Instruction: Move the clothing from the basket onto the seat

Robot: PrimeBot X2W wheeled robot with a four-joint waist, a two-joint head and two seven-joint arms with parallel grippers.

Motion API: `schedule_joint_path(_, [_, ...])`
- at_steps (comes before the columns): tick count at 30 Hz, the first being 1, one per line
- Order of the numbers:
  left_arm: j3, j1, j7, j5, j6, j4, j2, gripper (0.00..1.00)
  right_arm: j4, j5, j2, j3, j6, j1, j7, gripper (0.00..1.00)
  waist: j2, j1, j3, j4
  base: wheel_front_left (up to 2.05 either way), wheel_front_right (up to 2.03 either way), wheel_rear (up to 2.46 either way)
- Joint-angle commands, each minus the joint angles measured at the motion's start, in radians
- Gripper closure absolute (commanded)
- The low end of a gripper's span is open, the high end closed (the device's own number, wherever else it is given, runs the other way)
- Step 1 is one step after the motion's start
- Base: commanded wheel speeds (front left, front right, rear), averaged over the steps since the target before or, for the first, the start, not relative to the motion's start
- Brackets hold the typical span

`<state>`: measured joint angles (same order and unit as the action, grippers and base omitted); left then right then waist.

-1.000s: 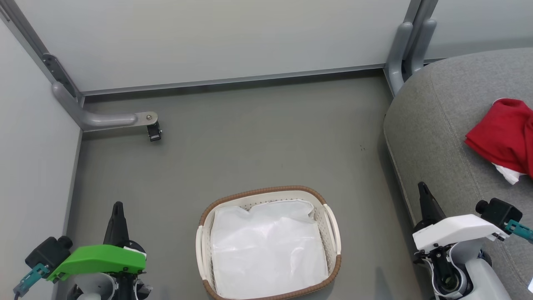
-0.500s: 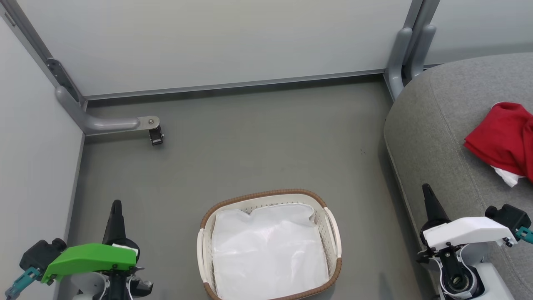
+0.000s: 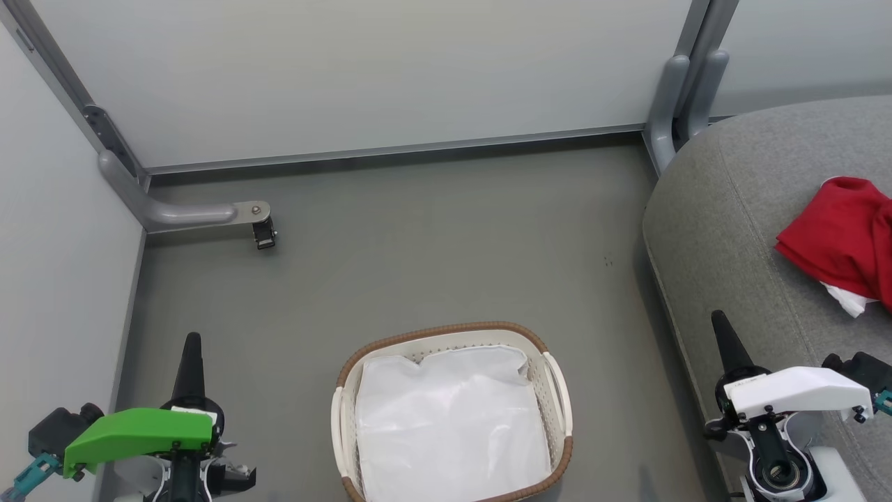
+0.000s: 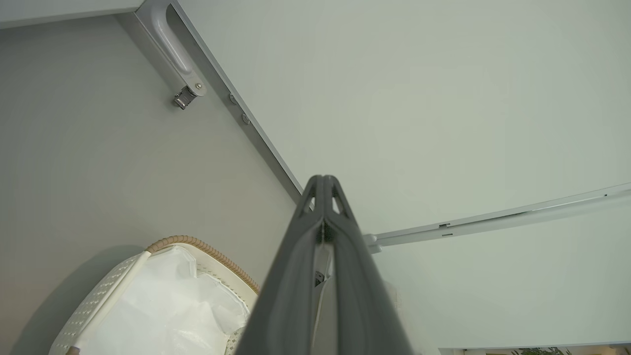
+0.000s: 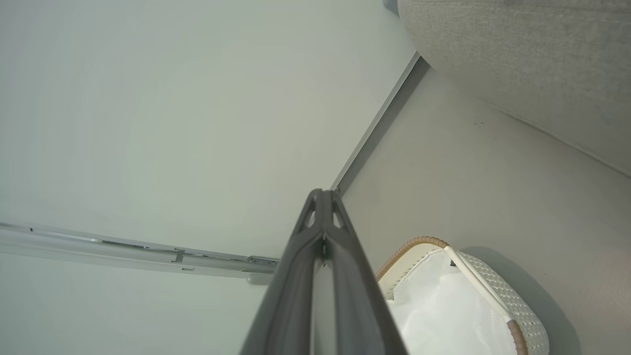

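The red clothing [image 3: 843,237] with a white corner lies bunched on the grey seat [image 3: 732,209] at the right of the head view. On the floor at the bottom centre stands the off-white basket [image 3: 557,390] with its brown rim, holding a plain white liner [image 3: 449,425]. My left gripper [image 3: 191,341] is shut and holds nothing, left of the basket. Over the seat, just inside its edge, my right gripper [image 3: 719,321] is shut and holds nothing. The left wrist view has the left gripper [image 4: 323,178] and the basket [image 4: 98,301]. The right wrist view has the right gripper [image 5: 323,192], the basket [image 5: 508,296] and the seat [image 5: 517,59].
Pale partition walls close the back and left sides. A grey bracket foot with a small caster [image 3: 263,233] sticks out over the floor at the left, and grey posts [image 3: 679,97] stand at the seat's far corner. Grey floor [image 3: 432,237] lies between the basket and the back wall.
The head camera has tilted, so the whole picture has slid slightly down. Both grippers sit a little further apart in view, still shut. The clothing and basket have not moved.
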<state>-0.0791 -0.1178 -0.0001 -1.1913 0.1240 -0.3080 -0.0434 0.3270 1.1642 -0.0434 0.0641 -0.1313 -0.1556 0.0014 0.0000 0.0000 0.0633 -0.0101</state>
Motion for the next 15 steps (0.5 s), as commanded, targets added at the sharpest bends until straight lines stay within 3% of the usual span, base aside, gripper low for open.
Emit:
schedule_joint_path(1, [-0.006,0.004,0.008,-0.028,0.006,0.012,-0.007,1.00,-0.015,0.027,-0.006,0.006,0.000,0.002,0.007,1.00,0.0000,0.0000,-0.002,0.000,0.00,0.00,0.00])
schedule_joint_path(15, [-0.015,0.007,0.042,-0.149,0.008,0.030,-0.008,1.00,-0.037,0.156,-0.007,0.020,0.001,0.020,0.040,1.00,0.0000,0.0000,-0.017,0.003,0.00,0.00,0.00])
